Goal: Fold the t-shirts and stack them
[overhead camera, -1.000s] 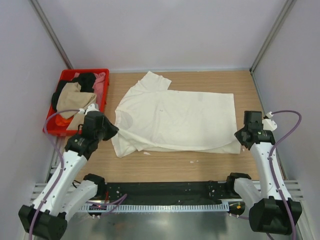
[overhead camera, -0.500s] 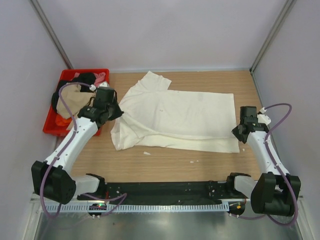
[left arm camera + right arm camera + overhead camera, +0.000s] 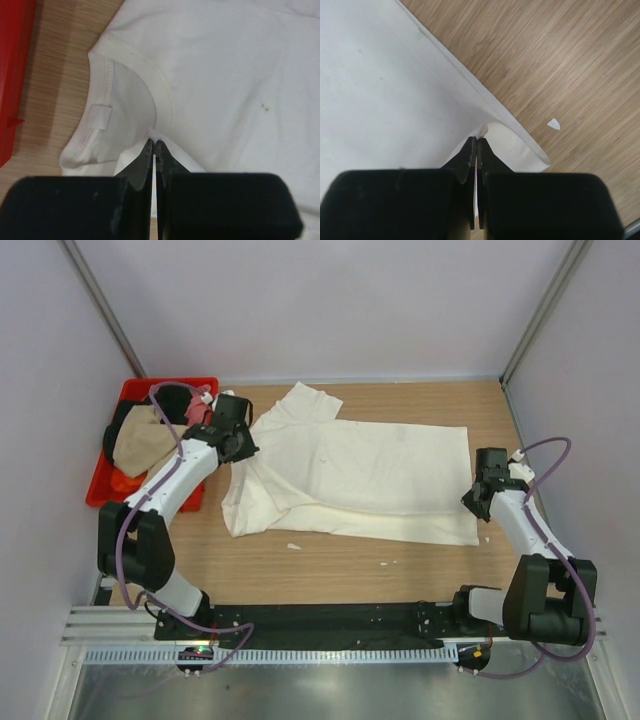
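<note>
The cream t-shirt [image 3: 360,475] lay flat on the wooden table [image 3: 400,570], beside a red crate [image 3: 100,498]. It was soft and wrinkly, with tiny dark specks. The left gripper [image 3: 154,145] pinched the cloth by the round collar. The right gripper [image 3: 477,141] pinched the bottom corner, which curled up.

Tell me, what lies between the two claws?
The cream t-shirt spans the whole stretch from the left gripper to the right gripper, both pinching it; the top view shows this.

red crate [image 3: 130,390]: table's far-left corner | wooden table [image 3: 350,570] | white scrap [image 3: 553,123]: on table
</note>
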You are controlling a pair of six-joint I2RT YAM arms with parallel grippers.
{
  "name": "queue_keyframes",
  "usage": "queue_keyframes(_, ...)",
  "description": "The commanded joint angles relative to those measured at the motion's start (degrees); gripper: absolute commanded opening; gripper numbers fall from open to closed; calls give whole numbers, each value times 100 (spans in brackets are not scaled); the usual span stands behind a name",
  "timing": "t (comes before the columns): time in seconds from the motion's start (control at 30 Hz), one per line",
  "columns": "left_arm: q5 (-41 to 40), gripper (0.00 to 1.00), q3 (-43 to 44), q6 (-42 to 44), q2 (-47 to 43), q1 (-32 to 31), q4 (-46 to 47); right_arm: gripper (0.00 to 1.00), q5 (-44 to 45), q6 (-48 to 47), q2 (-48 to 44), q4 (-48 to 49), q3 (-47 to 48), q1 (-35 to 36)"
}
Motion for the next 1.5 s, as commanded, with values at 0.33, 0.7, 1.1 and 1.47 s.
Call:
queue_keyframes(0.33,-513,0,1244,321,1111,34,-88,1,336,-146,451,519,210,-172)
queue_keyframes(0.7,-750,0,1738,409,1788,43,-344,1,266,-147,750,730,289,-189)
queue_keyframes(1.1,-1137,0,2063,558,2070,42,-625,1,214,-208,1031,783,509,-189)
queue_keyframes(1.47,-1234,0,2115,620,2149,34,-792,1,64,-296,1373,862,816,-189)
